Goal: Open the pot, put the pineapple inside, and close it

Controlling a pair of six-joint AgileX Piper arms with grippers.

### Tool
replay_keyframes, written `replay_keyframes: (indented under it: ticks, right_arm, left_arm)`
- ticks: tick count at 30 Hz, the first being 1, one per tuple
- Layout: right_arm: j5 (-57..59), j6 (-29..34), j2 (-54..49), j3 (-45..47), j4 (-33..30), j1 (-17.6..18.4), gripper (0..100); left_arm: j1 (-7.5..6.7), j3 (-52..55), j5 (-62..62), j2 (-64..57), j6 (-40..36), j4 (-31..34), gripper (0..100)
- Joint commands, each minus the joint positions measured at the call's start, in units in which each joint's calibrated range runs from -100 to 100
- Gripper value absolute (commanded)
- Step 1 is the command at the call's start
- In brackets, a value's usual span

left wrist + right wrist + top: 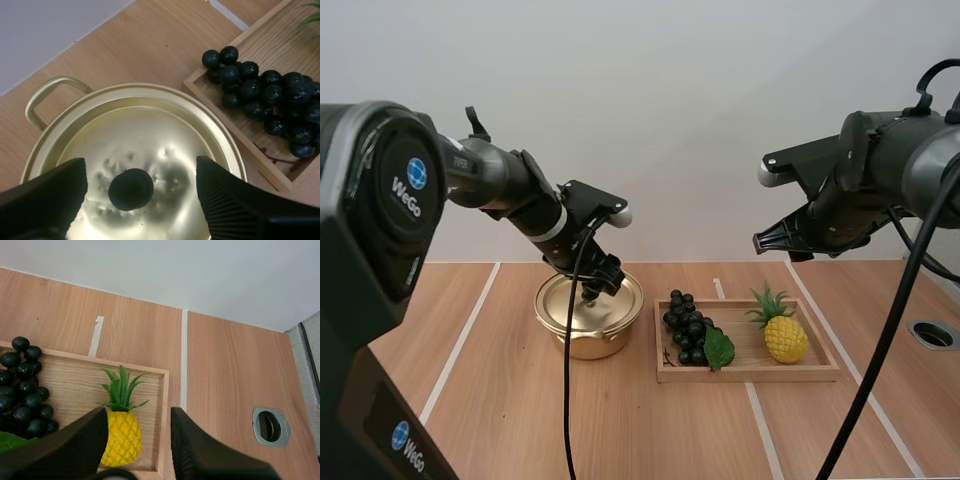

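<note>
The left gripper [141, 170] hung spread wide just over the pot [588, 338], a round, shiny, brass-coloured vessel with a thin loop handle. Its ribbed black fingers [235, 210] flanked the small, round black knob [131, 189] at the centre of the dimpled lid [150, 125], apart from it. The right gripper [139, 415] was also open, with a narrower gap. Below and just ahead of its tips lay the pineapple [121, 437], a bumpy yellow oval inside the flat wooden tray [150, 390]. Its long axis ran away from the gripper and its spiky green crown pointed at the far wall. Glossy black grapes [22, 395] sat beyond the gripper's left finger.
</note>
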Motion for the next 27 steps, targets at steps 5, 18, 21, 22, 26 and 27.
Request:
replay_keyframes:
  ticks: [5, 18, 21, 22, 26, 27]
  right_arm:
    - [-0.55, -0.32, -0.20, -0.54, 0.23, -0.30, 67]
    - [-0.54, -0.32, -0.20, -0.54, 0.57, -0.30, 67]
    - [-0.54, -0.32, -0.20, -0.54, 0.57, -0.30, 67]
    - [-0.70, -0.32, -0.20, -0.54, 0.57, -0.30, 67]
    - [-1.06, -0.32, -0.20, -0.54, 0.67, -0.30, 67]
    - [-1.06, -0.32, -0.20, -0.54, 0.67, -0.30, 67]
  left_arm:
    - [-0.44, -0.29, -2.57, 0.06, -3.04, 3.65, 100]
    - [-0.44, -0.29, -0.65, 3.02, -3.44, 3.53, 100]
    - [-0.44, -0.29, -1.64, 3.02, -3.44, 3.53, 100]
    - [-0.44, -0.29, -1.60, 3.02, -3.44, 3.53, 100]
    - [-0.44, -0.29, -2.02, 3.02, -2.71, 3.53, 99]
    - [-0.44, -0.29, -2.43, 3.02, -2.71, 3.53, 99]
